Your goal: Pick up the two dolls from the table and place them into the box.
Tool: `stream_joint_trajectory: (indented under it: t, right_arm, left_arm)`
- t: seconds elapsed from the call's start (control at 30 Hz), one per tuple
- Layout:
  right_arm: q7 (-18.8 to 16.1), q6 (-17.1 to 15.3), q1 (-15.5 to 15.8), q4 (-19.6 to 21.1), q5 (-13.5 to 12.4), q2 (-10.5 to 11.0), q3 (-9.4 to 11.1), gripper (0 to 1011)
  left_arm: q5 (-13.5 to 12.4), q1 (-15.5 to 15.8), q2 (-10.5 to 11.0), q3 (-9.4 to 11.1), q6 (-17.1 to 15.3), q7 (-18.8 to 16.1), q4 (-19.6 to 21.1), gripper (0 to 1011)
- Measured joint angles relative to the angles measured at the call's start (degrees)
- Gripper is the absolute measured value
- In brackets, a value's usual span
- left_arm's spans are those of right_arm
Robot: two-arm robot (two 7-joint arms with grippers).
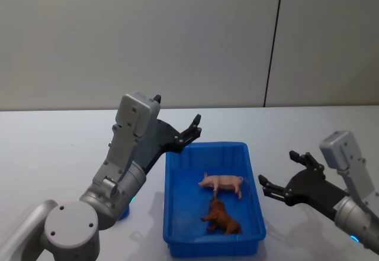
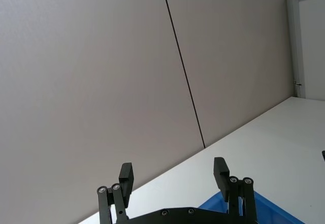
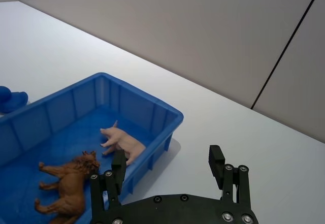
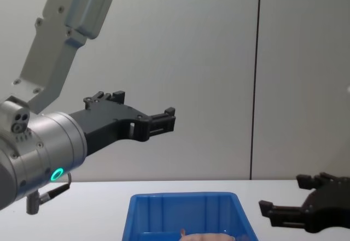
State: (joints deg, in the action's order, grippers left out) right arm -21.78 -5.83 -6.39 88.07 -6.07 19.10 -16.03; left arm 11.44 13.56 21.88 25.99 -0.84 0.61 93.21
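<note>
The box (image 1: 207, 147) (image 3: 148, 101) (image 4: 186, 198) stands on the table (image 1: 53, 148) in front of me. The pink doll (image 1: 224, 182) (image 3: 124, 141) lies on its side inside the box. The blue doll (image 3: 10, 99) rests on the table just left of the box, and my left arm covers most of the blue doll (image 1: 123, 212) in the head view. My left gripper (image 1: 190, 132) (image 2: 172, 169) is open and empty, raised above the box's far left corner. My right gripper (image 1: 277, 171) (image 3: 167, 158) (image 4: 284, 193) hovers low, just right of the box, open and empty.
A brown animal toy (image 1: 224, 219) (image 3: 71, 186) lies in the box near its front, beside the pink doll. A grey wall with a dark vertical seam (image 1: 272, 42) rises behind the table. Bare tabletop stretches to the left and right of the box.
</note>
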Motion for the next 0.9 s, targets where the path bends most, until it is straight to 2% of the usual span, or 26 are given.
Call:
stream_joint_trajectory:
  t: [0.27,0.47,0.7,0.8,0.9]
  right_arm:
    - [0.1,0.1,0.3,-0.3,-0.5,0.8,0.7,1001]
    - [0.1,0.1,0.4,-0.4,-0.6,1.1,0.9,1001]
    - [0.1,0.2,0.5,-0.5,-0.8,1.4,1.2,1001]
    - [0.2,0.2,0.5,-0.5,-0.9,1.5,1.2,1001]
    - [0.2,0.2,0.5,-0.5,-0.9,1.5,1.2,1001]
  left_arm:
    - [-0.3,-0.7,0.3,-0.1,-1.3,-1.7,1.0,1001]
    - [-0.1,-2.5,1.3,-0.3,-3.3,-4.6,3.1,1001]
    - [1.9,-6.3,3.5,-0.6,-5.3,-8.9,6.4,1001]
    - [3.7,-8.9,5.2,-0.8,-6.0,-11.7,8.1,1001]
    - [4.7,-10.5,6.2,-1.0,-6.2,-13.0,8.9,1001]
